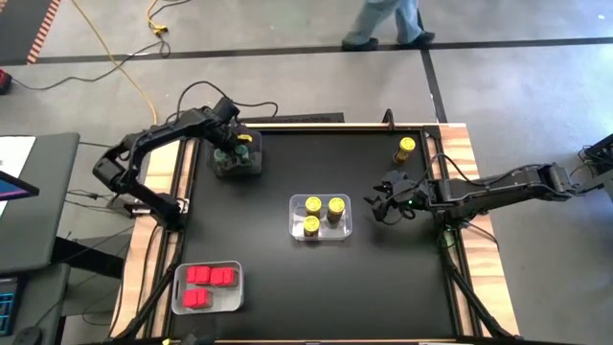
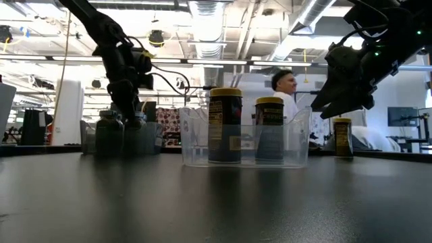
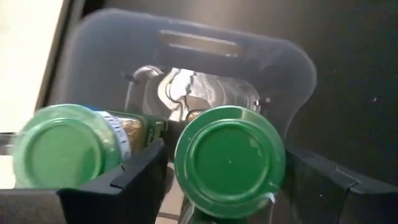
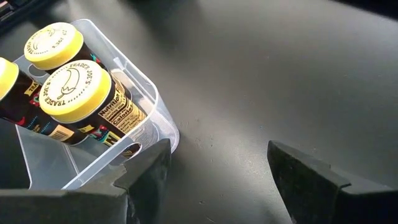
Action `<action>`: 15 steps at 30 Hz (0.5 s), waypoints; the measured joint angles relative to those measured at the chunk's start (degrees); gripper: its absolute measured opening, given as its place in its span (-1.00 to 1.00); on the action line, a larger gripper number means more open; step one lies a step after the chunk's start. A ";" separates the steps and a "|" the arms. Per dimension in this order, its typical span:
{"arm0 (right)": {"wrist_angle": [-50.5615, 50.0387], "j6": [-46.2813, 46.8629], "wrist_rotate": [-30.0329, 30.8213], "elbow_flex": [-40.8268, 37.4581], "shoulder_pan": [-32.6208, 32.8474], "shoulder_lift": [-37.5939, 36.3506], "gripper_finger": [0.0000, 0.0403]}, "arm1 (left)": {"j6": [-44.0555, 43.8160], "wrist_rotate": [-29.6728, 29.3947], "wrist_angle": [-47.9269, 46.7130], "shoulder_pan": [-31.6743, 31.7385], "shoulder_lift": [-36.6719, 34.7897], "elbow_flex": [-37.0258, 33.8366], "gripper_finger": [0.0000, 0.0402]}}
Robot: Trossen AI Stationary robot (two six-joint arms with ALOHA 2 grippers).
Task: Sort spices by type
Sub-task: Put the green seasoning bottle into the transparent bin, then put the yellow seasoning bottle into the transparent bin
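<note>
Black worktop (image 1: pixel 287 287) edged in pale wood, grey floor beyond, a person's legs (image 1: pixel 388 24) at the far side; in the low view, a hall with ceiling pipes and a person (image 2: pixel 287 91) behind the bins.

Left claw (image 1: pixel 233 149) down in the grey bin (image 1: pixel 251 165) at the far left; closed around a green-lidded jar (image 3: pixel 229 158), one finger (image 3: pixel 134 180) on each side of it; a second green jar (image 3: pixel 62 146) standing upright just beside that finger, in the same bin.

Right claw (image 1: pixel 383 203) raised over bare worktop, fingers (image 4: pixel 311 177) apart and holding nothing; clear bin (image 1: pixel 347 230) just to its side, nearer the worktop's middle, with three yellow-lidded jars (image 1: pixel 312 205) standing upright inside; closest of them (image 4: pixel 74 90) just inside the bin wall nearest this claw; one lone yellow jar (image 1: pixel 406 149) upright on the worktop beyond the claw, toward the far edge, near but apart from it.

Well away from both claws, at the near left corner, another clear bin (image 1: pixel 235 297) with red blocks (image 1: pixel 211 276) lying packed together.
</note>
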 joint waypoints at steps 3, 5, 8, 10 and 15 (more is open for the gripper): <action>-0.01 0.00 0.00 0.00 0.00 0.00 0.47 | 0.00 0.00 -0.02 0.00 -1.86 0.00 0.38; -0.01 -0.02 0.00 0.00 0.00 0.02 0.47 | 0.00 0.00 -0.02 0.00 -3.11 0.00 0.38; -0.01 -0.01 0.00 0.00 0.00 0.01 0.47 | -0.39 -0.01 0.00 0.00 -5.21 0.00 0.38; 0.00 -0.01 0.00 0.00 0.00 0.01 0.47 | -1.11 -0.02 -0.04 0.00 -6.53 0.00 0.38; 0.22 0.00 0.00 0.00 0.02 0.02 0.47 | -2.90 -0.04 -0.11 -0.02 -10.26 0.00 0.38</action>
